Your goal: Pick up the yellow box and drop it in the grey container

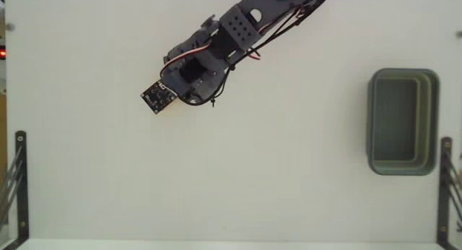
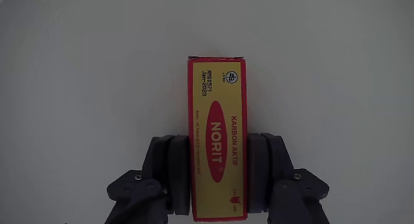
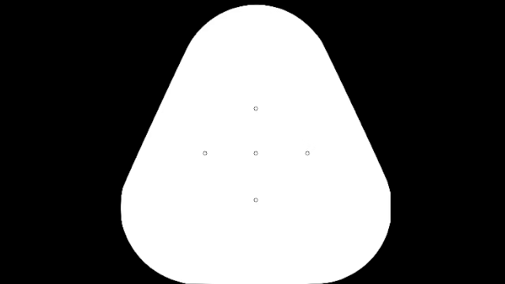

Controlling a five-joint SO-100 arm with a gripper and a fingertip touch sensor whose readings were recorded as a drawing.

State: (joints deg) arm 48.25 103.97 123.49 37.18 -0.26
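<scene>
In the wrist view the yellow box [image 2: 217, 136], with a red oval mark reading NORIT, lies lengthwise between my dark fingers [image 2: 173, 169]. Both pads press against its long sides, so my gripper [image 2: 218, 169] is shut on it. White table surrounds the box; I cannot tell whether it is lifted. In the fixed view the arm [image 1: 216, 58] reaches down-left from the top, and its wrist covers the box. The grey container [image 1: 435, 120] stands empty at the far right of the fixed view, well away from the gripper.
Black metal brackets stand at the table's lower left [image 1: 20, 181] and lower right [image 1: 446, 185] corners, the right one just below the container. A small red light [image 1: 2, 53] glows at the left edge. White table lies between arm and container.
</scene>
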